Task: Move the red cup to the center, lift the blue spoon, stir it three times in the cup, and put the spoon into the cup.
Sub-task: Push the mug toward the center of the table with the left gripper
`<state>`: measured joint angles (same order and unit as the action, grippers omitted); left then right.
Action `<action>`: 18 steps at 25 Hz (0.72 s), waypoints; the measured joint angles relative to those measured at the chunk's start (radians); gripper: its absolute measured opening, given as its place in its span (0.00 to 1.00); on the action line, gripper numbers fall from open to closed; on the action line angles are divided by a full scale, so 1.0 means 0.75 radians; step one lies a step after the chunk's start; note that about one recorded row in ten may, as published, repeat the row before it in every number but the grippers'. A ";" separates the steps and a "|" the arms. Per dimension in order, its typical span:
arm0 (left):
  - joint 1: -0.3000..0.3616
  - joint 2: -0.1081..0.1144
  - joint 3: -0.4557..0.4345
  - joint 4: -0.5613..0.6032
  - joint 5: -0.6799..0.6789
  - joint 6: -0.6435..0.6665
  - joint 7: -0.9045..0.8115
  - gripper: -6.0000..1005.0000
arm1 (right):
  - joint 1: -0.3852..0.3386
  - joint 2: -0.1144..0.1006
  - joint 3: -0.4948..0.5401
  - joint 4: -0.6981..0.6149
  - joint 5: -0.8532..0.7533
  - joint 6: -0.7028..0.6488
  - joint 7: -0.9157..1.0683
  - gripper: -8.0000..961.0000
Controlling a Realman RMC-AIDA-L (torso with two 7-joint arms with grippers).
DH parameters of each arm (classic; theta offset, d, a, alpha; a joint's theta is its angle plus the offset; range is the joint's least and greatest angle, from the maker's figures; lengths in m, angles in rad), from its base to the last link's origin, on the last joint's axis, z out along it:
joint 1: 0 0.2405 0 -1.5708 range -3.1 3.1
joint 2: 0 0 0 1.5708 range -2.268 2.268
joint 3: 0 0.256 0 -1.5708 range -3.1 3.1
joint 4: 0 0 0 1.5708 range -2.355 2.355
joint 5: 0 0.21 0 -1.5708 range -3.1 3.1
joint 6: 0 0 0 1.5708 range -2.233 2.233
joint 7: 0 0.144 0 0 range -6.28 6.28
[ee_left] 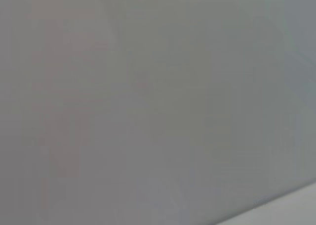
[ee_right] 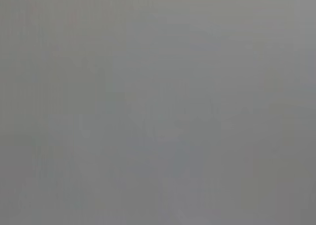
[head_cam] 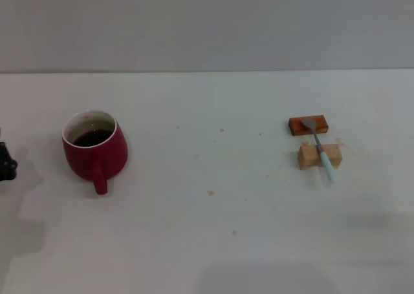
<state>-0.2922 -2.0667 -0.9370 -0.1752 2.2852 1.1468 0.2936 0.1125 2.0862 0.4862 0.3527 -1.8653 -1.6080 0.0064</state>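
Cup (head_cam: 94,149), squat, rounded, glossy dark-red ceramic with a white inner rim, dark liquid and a loop handle toward the robot, sits on the white table's (head_cam: 207,242) left side. Well apart on the right, the spoon (head_cam: 321,148), grey metal bowl, pale-blue handle, lies across two wooden blocks (head_cam: 308,125). Left gripper (head_cam: 5,162) is cut off at the left edge. The right wrist view shows only blank grey; the left also has a white wedge at its lower right corner.

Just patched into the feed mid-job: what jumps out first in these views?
The red cup stands out most: it sits far on the robot's left of the white table, dark liquid inside, handle toward the robot. Across on the right, the blue spoon lies bridged over an orange-brown block and a tan block. A dark bit of the left gripper peeks in at the left edge; the right wrist view shows only blank grey, the left also a white wedge at its lower right corner.
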 joint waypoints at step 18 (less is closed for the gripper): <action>-0.132 0.002 0.074 0.010 0.002 -0.204 0.339 0.01 | -0.009 0.000 0.000 0.000 0.000 -0.023 0.000 0.73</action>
<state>-0.3915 -2.0655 -0.8818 -0.1676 2.2867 0.9937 0.5475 0.1059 2.0862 0.4863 0.3527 -1.8653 -1.6254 0.0063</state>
